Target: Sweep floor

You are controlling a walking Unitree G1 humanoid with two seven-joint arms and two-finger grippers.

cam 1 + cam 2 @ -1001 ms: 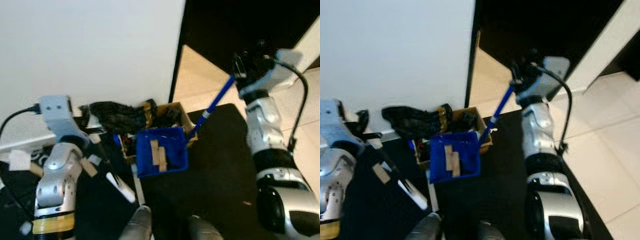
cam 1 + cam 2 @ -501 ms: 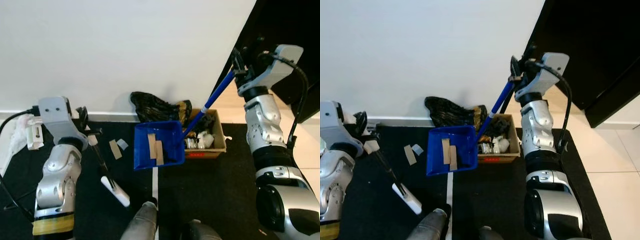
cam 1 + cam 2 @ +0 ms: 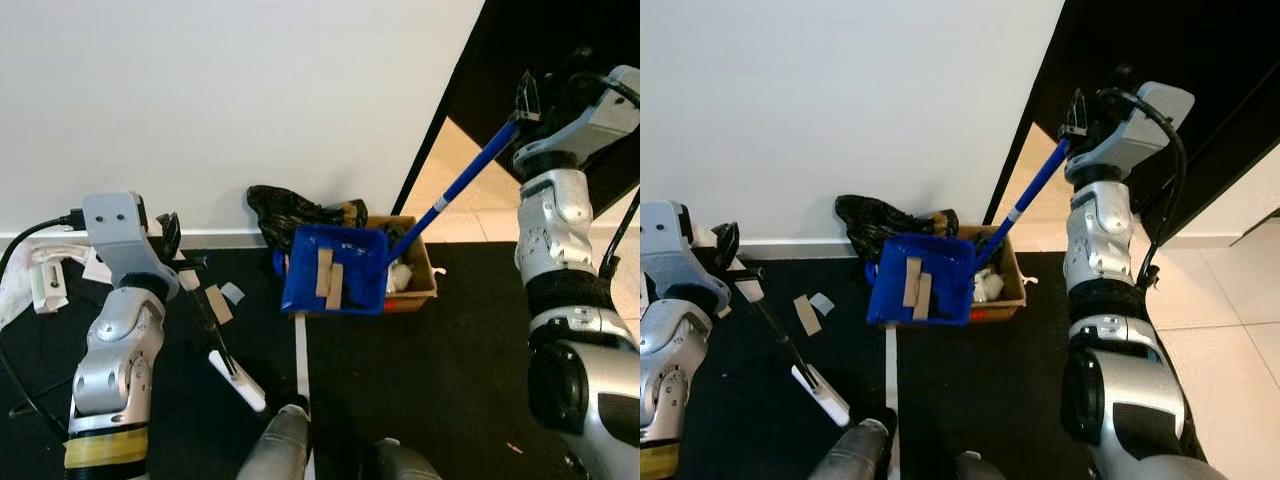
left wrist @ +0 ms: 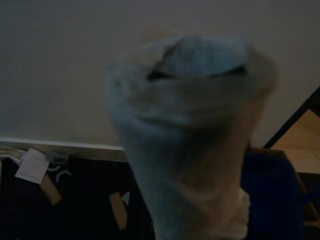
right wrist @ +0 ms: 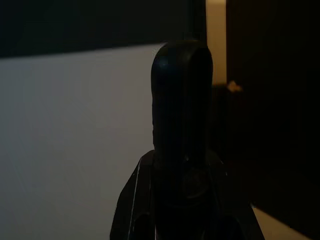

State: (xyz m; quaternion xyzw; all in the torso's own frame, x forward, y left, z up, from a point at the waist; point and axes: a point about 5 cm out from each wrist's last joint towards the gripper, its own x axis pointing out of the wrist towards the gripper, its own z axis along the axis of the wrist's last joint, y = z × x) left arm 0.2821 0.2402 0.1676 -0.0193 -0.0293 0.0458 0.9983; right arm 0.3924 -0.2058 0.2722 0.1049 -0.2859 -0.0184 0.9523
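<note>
A blue dustpan (image 3: 335, 270) with two cardboard strips in it hangs tilted against the left side of an open cardboard box (image 3: 418, 288). Its long blue handle (image 3: 462, 180) runs up to my right gripper (image 3: 522, 102), which is shut on the handle's top. My left gripper (image 3: 168, 234) is at the left by the wall, shut on a black-handled brush whose white head (image 3: 238, 380) rests on the black mat. A cardboard scrap (image 3: 218, 303) and a grey scrap (image 3: 232, 292) lie on the mat between brush and dustpan. In the left wrist view a blurred grey cylinder (image 4: 190, 130) stands close up.
A black bag (image 3: 290, 210) is slumped against the white wall behind the dustpan. White papers and a cable (image 3: 45, 280) lie at the far left. A white line (image 3: 300, 365) crosses the black mat (image 3: 440, 380). A dark doorway with tan floor (image 3: 455, 195) opens on the right.
The whole view has shifted. My right arm has swung up and to the right, carrying the dustpan closer against the box. The brush stays on the mat.
</note>
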